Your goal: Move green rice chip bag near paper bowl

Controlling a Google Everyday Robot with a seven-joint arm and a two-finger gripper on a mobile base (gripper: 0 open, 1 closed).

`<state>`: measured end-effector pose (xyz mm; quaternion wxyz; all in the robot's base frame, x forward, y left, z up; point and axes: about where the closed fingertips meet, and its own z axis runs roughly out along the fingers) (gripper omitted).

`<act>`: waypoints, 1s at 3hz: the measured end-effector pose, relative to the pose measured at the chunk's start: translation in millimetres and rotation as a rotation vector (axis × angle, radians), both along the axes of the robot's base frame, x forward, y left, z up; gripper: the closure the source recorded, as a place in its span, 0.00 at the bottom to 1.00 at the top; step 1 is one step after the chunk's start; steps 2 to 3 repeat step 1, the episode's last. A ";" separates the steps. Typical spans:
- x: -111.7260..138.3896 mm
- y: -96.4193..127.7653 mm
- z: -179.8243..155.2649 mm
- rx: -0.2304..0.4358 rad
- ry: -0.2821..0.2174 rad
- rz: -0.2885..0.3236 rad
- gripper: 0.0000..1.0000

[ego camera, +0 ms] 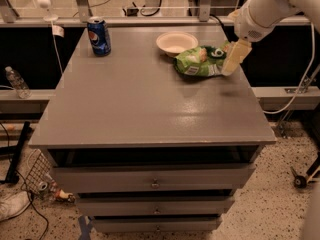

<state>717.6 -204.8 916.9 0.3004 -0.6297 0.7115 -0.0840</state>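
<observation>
The green rice chip bag point(199, 61) lies flat on the grey table top point(145, 104) at the back right. Its left end almost touches the rim of the off-white paper bowl point(176, 42), which stands just behind and to its left. My gripper point(233, 58) comes down from the upper right on the white arm point(265, 6). It is at the bag's right end, raised well above the table.
A blue soda can point(99, 36) stands at the back left of the table. Drawers are below the front edge. A rail and cables run behind the table. A plastic bottle point(15, 81) rests on a ledge to the left, with clutter on the floor.
</observation>
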 end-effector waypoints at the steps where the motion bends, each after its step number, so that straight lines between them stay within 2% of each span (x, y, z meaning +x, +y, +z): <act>1: -32.6 -39.7 29.7 0.016 -0.070 -0.130 0.00; 3: -32.6 -39.7 29.7 0.016 -0.070 -0.130 0.00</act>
